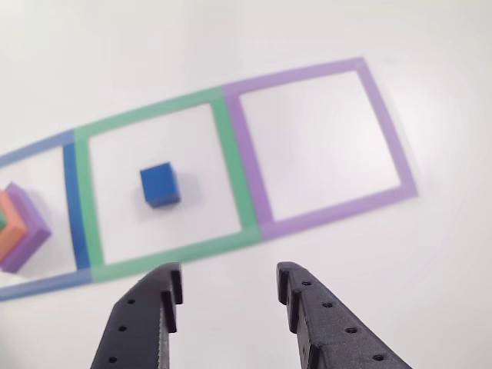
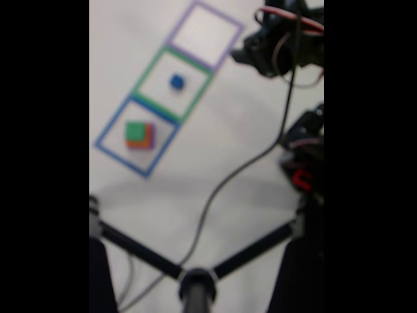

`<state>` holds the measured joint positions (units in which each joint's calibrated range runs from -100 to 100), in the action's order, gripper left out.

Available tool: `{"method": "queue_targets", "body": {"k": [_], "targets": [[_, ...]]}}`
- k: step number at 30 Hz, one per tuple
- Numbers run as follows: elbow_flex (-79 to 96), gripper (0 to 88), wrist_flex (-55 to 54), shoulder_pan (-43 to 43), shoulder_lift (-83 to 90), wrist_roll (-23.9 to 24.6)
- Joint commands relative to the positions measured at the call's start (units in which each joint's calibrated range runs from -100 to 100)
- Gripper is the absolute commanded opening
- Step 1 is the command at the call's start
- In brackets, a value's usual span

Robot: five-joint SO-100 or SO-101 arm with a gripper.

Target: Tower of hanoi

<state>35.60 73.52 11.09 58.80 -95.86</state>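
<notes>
At the bottom of the frame the hand (image 1: 229, 296) is spread wide with nothing between its two black fingers (image 1: 165, 296). On the white bench (image 1: 384, 292) above it run three tape squares in a row. The small blue cube (image 1: 160, 184) sits alone inside the green tape square (image 1: 227, 154) at centre left. The purple tape square (image 1: 400, 154) lies at upper right. At the left edge, inside the blue tape square (image 1: 71, 192), a stack shows the purple block (image 1: 29, 227) under the salmon-orange block (image 1: 9, 219), with a sliver of green at the very edge.

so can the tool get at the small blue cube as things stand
Probably yes. The tool is open, and the blue cube sits alone inside the green tape square, apart from the stack in the next square, with bare table between cube and tool.
</notes>
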Motion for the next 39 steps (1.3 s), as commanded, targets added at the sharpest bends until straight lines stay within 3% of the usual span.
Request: {"method": "queue_targets", "body": {"k": [1,13,20,30,39], "targets": [[18.1,18.3,-20.1,1.1,4.3,-4.1],[48.7,24.2,-74.8,-2.3,-7.2,-4.1],[55.1,26.3,-98.7,-4.8,-21.7,-4.1],[55.4,27.7,-121.8,-6.6,-44.6,-4.1],[48.8,27.5,-128.3,-6.6,-58.3,-4.1]]}}
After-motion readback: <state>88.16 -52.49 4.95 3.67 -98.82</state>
